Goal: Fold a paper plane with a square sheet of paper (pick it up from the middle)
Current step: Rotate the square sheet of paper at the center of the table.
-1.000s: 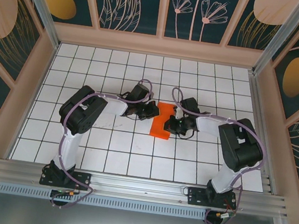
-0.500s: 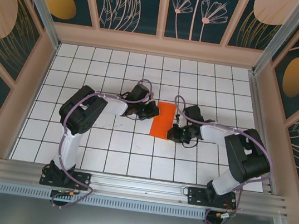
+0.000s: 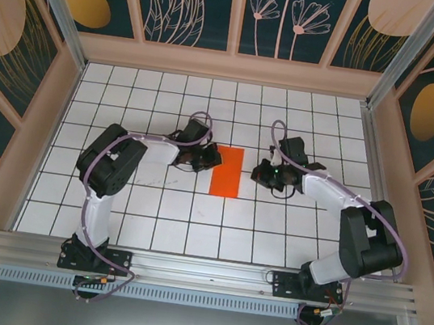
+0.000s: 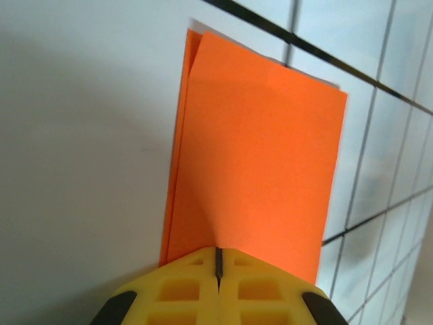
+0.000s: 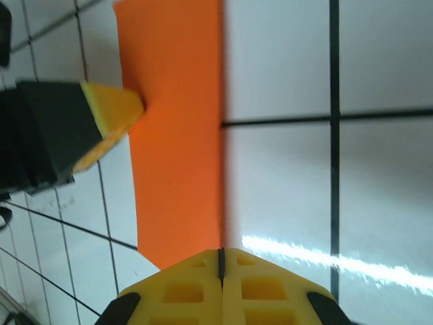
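Square sheet of paper [image 3: 226, 172] now lies flat on the desk [image 3: 154, 202], halved. The right claw [image 3: 258, 173] has drawn back just right of it, shut and empty. The shut left claw [image 3: 214, 159] touches its edge. First fold looks done.

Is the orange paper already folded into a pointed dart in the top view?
No, the orange paper lies as a plain rectangle with four square corners and no pointed tip.

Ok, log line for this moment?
stage: square sheet of paper folded in half, flat | left gripper: shut, at its edge | right gripper: shut, beside it
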{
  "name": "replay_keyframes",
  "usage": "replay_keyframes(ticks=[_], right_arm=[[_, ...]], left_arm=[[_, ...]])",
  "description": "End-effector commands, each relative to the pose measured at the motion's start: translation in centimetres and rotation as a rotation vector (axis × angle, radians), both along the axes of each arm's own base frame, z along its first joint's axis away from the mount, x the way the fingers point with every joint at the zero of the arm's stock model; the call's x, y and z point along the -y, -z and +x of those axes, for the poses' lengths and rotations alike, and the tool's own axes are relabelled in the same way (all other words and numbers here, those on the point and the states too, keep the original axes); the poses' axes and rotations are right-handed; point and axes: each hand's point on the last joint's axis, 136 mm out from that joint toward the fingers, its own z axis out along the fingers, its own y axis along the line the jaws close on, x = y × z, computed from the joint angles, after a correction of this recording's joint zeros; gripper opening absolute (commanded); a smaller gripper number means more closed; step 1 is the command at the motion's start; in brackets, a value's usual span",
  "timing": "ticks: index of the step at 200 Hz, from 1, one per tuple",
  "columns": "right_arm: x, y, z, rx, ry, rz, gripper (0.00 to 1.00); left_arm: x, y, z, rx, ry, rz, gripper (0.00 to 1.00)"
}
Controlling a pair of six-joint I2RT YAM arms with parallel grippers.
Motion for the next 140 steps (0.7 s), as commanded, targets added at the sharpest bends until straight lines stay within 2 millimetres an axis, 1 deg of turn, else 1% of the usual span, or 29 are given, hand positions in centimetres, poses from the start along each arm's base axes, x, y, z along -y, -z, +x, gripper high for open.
replay_keyframes(ticks=[1,17,22,28,30,32,46,55,59,62,63,67,76,87,100,122,140], right_arm=[[-1.1,-0.7,2.4,0.026,0.033,0.031,0.0],[-2.4,-0.2,2.8,0.017,0.015,0.048,0.0],[-2.9,-0.1,2.8,0.012,0.0,0.055,0.0],[-3.6,0.1,2.7,0.004,-0.018,0.058,0.0],[-3.8,0.2,2.7,0.004,-0.022,0.058,0.0],[-3.9,0.3,2.8,0.002,-0.024,0.057,0.0],[-5.1,0.4,2.9,0.001,-0.043,0.064,0.0],[-5.5,0.5,3.1,0.0,-0.043,0.077,0.0],[-5.7,0.5,3.2,-0.001,-0.04,0.084,0.0],[-5.8,0.6,3.3,-0.004,-0.036,0.086,0.0],[-5.8,0.6,3.3,-0.006,-0.035,0.088,0.0],[-5.9,0.7,3.5,-0.007,-0.031,0.092,0.0],[-6.2,0.8,3.8,-0.012,-0.025,0.1,0.0],[-6.3,1.3,4.2,-0.026,-0.012,0.102,0.0],[-6.5,1.9,4.4,-0.047,-0.001,0.104,0.0],[-7.0,2.5,4.8,-0.065,0.005,0.116,0.0],[-7.4,3.0,4.9,-0.078,0.001,0.116,0.0]], left_arm=[[-3.3,0.6,-0.9,-0.031,-0.065,0.088,0.0],[-4.0,0.1,-1.3,-0.031,-0.094,0.066,0.0],[-4.1,-0.2,-1.3,-0.024,-0.1,0.054,0.0],[-3.8,-1.4,-0.8,0.004,-0.101,0.027,0.0],[-4.0,-1.1,-1.3,-0.002,-0.099,0.028,0.0],[-4.1,-1.2,-1.3,0.001,-0.098,0.022,0.0],[-3.3,-3.5,-0.7,0.065,-0.075,-0.034,0.0],[-2.6,-5.2,-0.1,0.118,-0.045,-0.072,0.0],[-2.4,-5.7,0.0,0.133,-0.032,-0.082,0.0],[-2.3,-5.8,-0.1,0.139,-0.023,-0.085,0.01],[-1.9,-6.7,0.5,0.161,-0.02,-0.097,0.02],[-1.6,-7.5,0.9,0.183,-0.01,-0.107,0.04],[-1.1,-8.6,1.3,0.217,0.013,-0.123,0.08],[-0.7,-9.5,1.7,0.246,0.032,-0.138,0.13],[0.0,-10.0,2.0,0.261,0.059,-0.165,0.15],[1.0,-9.7,2.3,0.241,0.09,-0.188,0.16],[1.1,-9.1,2.6,0.223,0.087,-0.176,0.16]])
